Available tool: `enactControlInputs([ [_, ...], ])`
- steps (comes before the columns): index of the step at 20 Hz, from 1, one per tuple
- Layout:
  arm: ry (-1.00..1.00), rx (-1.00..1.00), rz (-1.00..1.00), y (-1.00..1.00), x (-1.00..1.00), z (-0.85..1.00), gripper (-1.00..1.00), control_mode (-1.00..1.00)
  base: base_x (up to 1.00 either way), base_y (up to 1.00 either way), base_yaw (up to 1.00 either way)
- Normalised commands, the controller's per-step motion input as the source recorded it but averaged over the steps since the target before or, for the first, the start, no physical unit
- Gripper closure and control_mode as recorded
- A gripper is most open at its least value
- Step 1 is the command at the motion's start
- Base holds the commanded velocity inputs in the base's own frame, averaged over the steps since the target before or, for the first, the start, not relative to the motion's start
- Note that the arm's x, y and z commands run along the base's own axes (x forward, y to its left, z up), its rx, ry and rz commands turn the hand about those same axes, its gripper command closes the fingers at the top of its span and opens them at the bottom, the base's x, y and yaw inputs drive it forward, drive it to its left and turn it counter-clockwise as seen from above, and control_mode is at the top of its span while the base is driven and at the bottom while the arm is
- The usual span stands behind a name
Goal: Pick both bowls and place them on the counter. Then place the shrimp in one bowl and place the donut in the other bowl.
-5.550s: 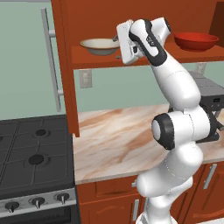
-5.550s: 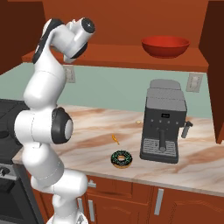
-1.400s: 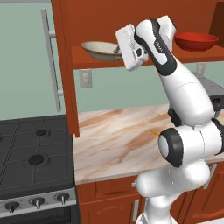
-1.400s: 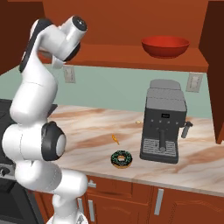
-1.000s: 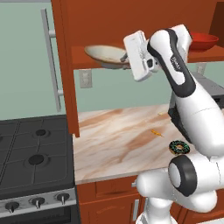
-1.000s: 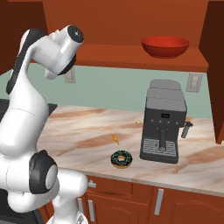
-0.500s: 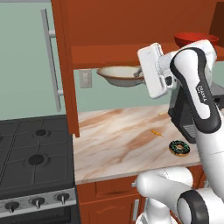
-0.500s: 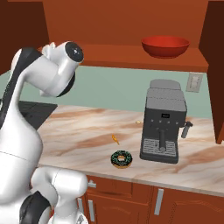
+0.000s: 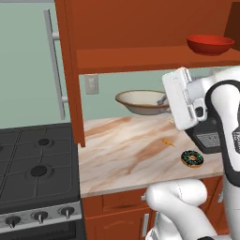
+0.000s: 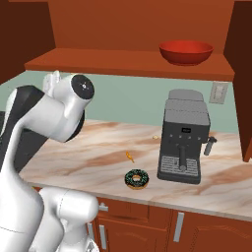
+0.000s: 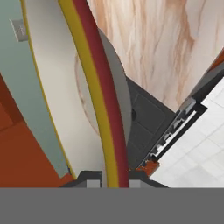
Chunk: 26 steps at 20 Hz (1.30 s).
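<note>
My gripper (image 9: pixel 165 100) is shut on the right rim of the cream-beige bowl (image 9: pixel 140 101), which hangs in the air below the shelf and above the back of the counter (image 9: pixel 122 154). In the hand view the bowl's rim (image 11: pixel 98 100) runs between the two tips of the gripper (image 11: pixel 113 183). The red bowl (image 9: pixel 210 44) (image 10: pixel 186 51) sits on the wooden shelf. On the counter lie the small orange shrimp (image 9: pixel 168 142) (image 10: pixel 129 156) and, nearer the front edge, the chocolate donut (image 9: pixel 192 158) (image 10: pixel 136 178).
A dark coffee machine (image 10: pixel 184 135) stands on the counter right of the donut. The black stove top (image 9: pixel 33 168) borders the counter on the left. A wooden cabinet side panel (image 9: pixel 70 70) comes down at the counter's left end.
The arm has carried the cream-beige bowl off the shelf, down and to the right, so it now hangs under the shelf over the counter. The grip has tightened on the rim.
</note>
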Motion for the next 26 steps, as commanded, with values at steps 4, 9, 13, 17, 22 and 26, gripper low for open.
enactControlInputs([
  [4, 0.13, 0.00, 0.00, 0.00, -0.11, -0.64, 1.00, -1.00, 0.00, 0.00, 0.00],
  [9, 0.09, 0.00, 0.00, 0.00, 0.11, -0.66, 1.00, -1.00, 0.00, 0.00, 0.00],
  [13, -0.01, 0.00, 0.02, 0.00, 0.39, -0.54, 1.00, -1.00, 0.00, 0.00, 0.00],
  [17, -0.05, -0.01, 0.06, 0.01, 0.44, -0.47, 1.00, -1.00, 0.00, 0.00, 0.00],
  [22, -0.01, -0.04, 0.08, 0.09, 0.44, -0.50, 1.00, -1.00, 0.00, 0.00, 0.00],
  [26, -0.02, -0.04, 0.12, 0.13, 0.49, -0.48, 1.00, -1.00, 0.00, 0.00, 0.00],
])
